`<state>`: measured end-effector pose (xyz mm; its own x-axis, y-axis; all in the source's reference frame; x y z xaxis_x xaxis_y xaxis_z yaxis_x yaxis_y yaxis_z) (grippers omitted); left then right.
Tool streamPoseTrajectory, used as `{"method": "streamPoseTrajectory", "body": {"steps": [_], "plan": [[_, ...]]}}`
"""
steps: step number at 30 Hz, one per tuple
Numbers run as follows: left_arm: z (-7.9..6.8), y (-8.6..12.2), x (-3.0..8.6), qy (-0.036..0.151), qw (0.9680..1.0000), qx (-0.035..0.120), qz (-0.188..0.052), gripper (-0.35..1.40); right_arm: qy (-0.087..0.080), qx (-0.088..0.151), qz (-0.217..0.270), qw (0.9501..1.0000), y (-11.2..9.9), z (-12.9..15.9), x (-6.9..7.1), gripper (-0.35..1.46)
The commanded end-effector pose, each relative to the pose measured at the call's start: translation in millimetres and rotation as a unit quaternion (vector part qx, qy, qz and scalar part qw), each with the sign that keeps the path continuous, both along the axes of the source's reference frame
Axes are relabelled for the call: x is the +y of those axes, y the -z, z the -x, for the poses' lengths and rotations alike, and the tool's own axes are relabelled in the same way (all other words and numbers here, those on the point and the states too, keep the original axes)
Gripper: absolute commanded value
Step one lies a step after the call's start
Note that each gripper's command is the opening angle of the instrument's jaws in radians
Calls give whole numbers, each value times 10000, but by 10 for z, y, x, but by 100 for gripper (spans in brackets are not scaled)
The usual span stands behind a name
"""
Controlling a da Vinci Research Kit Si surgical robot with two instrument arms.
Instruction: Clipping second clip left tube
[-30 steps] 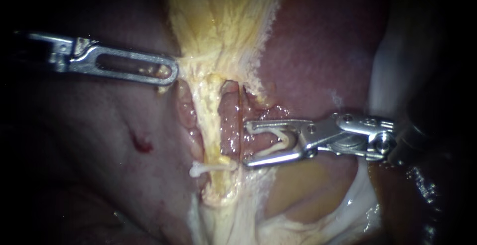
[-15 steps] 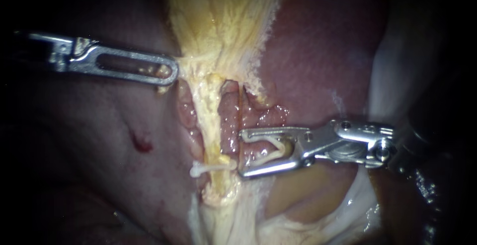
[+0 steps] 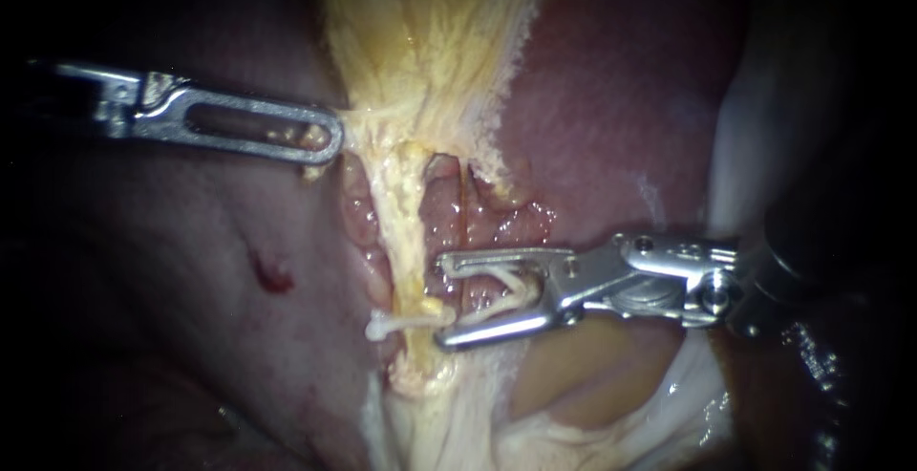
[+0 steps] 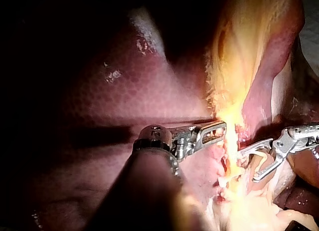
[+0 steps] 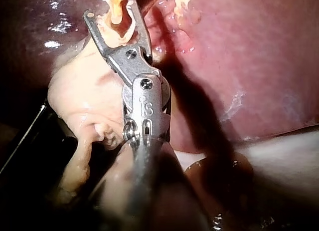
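Two jaws of my right instrument (image 3: pixel 442 302) stood wide apart, holding an open white clip (image 3: pixel 506 294) between them. Just ahead of their tips ran the left tube (image 3: pixel 406 232), a closed clip (image 3: pixel 401 323) across it near the lower jaw. Farther off, the jaws of my left instrument (image 3: pixel 328 137) gripped the edge of the gallbladder (image 3: pixel 430 41).

Endoscope view: close to the tissue, facing the yellow tissue (image 3: pixel 403 232) at frame centre. Left wrist view: looks along the left instrument (image 4: pixel 219 128) toward that tissue. Right wrist view: nearest, looking along the right instrument (image 5: pixel 110 9). All three share the clip (image 3: pixel 511 289).
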<state>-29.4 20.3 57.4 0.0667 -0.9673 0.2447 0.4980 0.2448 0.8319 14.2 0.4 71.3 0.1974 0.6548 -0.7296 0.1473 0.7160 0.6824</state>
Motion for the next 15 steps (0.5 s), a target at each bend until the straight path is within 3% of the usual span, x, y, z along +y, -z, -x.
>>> {"method": "streamPoseTrajectory", "body": {"steps": [1,15], "plan": [[0,0,0,1,10000,2,-1,-35,-1,-8,-3,10000,-2,1,1,50],[0,0,0,0,10000,2,-1,-35,2,-13,14,10000,-30,7,11,50]]}}
